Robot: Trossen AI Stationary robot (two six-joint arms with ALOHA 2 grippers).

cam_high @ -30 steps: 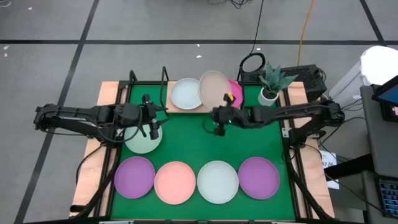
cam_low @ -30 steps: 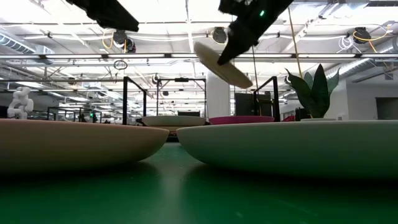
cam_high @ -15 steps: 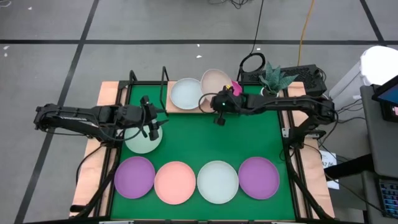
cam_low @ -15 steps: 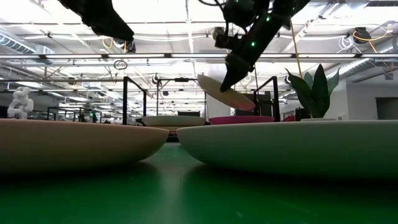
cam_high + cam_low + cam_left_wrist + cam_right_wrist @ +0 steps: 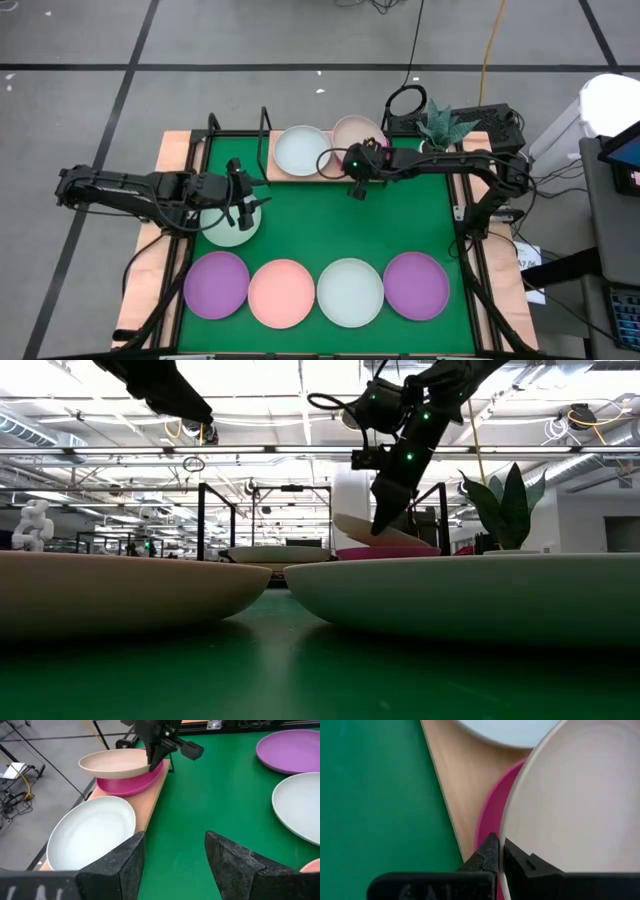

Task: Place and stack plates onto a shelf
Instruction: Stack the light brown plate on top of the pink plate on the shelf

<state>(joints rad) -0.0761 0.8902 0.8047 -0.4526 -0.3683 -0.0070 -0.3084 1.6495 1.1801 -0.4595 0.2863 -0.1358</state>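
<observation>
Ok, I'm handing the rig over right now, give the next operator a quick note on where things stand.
Right gripper: shut on the beige plate, held just above the magenta plate on the shelf.
Left gripper: open, empty, over the mint plate at the mat's left.
Done: white plate and magenta plate on the shelf.
Left: release the beige plate; shelve the mint plate and the front row: purple plate, salmon plate, pale plate, second purple plate.

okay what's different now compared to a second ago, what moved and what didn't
The right gripper, still shut on the beige plate, carried it back over the shelf and lowered it from a steep tilt to nearly level, just above the magenta plate. It has not let go. The left gripper stayed open over the mint plate on the green mat. The four front plates did not move.
</observation>
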